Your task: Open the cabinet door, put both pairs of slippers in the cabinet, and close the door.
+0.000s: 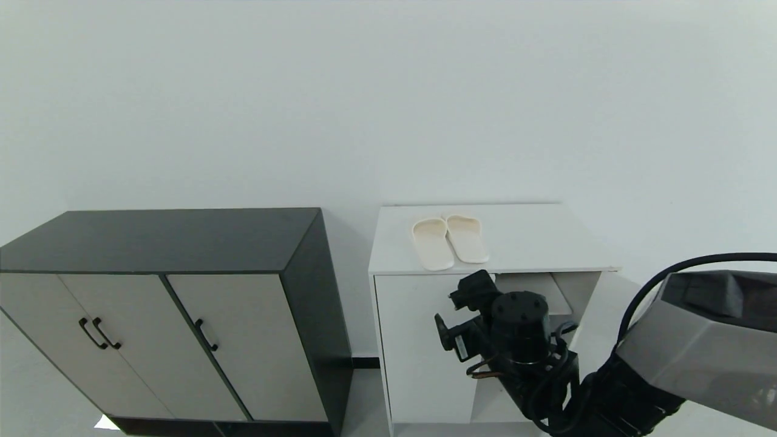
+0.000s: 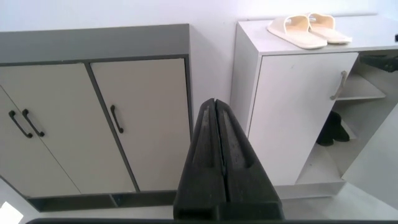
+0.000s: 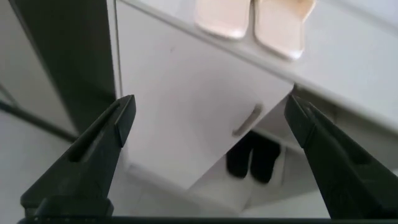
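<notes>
A cream pair of slippers lies on top of the white cabinet. The cabinet's right half stands open. A black pair of slippers sits on its bottom, below a shelf. The left door with its handle is closed. My right gripper hangs open in front of that door, a little below the top edge. Nothing is between its fingers. My left gripper is shut and empty, well back from both cabinets, pointing at the gap between them.
A dark cabinet with beige doors and black handles stands against the wall left of the white one. The white cabinet's open door swings out on the right. Pale floor lies in front.
</notes>
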Robot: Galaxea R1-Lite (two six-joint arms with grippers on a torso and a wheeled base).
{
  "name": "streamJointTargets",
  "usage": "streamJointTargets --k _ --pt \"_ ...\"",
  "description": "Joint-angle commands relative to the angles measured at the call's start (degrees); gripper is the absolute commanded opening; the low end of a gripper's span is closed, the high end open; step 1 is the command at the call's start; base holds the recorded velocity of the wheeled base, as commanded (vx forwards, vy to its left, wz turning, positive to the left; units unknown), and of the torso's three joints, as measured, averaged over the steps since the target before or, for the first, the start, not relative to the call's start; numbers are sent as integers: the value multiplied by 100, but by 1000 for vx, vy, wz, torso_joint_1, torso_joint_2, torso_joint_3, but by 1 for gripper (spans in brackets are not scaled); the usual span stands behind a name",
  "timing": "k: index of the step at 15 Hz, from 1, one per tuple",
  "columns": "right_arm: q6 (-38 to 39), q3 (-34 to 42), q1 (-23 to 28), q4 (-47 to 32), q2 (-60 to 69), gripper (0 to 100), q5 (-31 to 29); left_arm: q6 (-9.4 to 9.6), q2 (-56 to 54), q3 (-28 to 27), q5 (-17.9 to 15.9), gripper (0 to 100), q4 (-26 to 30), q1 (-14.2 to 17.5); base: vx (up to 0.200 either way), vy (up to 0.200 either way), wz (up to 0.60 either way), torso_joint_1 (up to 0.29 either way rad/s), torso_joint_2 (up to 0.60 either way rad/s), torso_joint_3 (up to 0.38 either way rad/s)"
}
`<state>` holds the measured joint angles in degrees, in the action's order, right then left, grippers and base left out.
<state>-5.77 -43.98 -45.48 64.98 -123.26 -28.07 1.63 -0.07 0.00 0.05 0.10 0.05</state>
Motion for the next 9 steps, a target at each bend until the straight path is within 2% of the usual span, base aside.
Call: streamJointTargets --k 1,3,4,8,9 --pt "638 -453 -136 -1163 768 100 -31 -5 7 0 4 0 -1 4 0 0 0 41 -90 -41" --pt "1271 -831 -224 -2261 1137 100 -31 -5 7 0 4 0 -1 4 0 0 0 0 0 0" --pt "1394 -884 -233 -2376 1155 100 -31 -5 7 0 4 0 -1 4 0 0 0 0 0 0" --pt "1570 -919 -154 -2050 760 100 -49 -40 7 0 4 0 -1 4 0 0 0 0 0 0" --pt "1570 -910 -127 -1918 689 100 -84 -49 7 0 4 0 -1 4 200 0 0 2 -2 2"
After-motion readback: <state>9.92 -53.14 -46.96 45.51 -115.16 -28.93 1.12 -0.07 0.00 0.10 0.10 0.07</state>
